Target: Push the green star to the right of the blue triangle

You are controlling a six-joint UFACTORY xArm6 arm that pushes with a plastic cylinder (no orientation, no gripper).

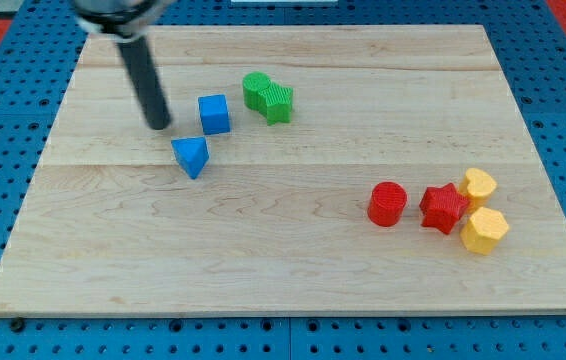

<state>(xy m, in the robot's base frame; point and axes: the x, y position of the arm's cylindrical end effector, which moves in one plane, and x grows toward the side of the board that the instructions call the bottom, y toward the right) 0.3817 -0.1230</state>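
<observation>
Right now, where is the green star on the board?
The green star lies in the view's upper middle, touching the green cylinder on its left, right of the blue cube and up-right of the blue triangle.

A: Any text, labels, numbers to log?

B: None readable. Wooden board, plain grain, no print.

A: Blocks?

B: Blank faces on all of them, no letters or digits. Checked the green star and blue triangle too, only ribbed texture.

A: The rod?

B: Dark, unmarked down to my tip. Upper left of the frame is blurred, can't read anything there.

A: Blue pegboard at the edges?

B: Just holes. No signs, no brand.
</observation>
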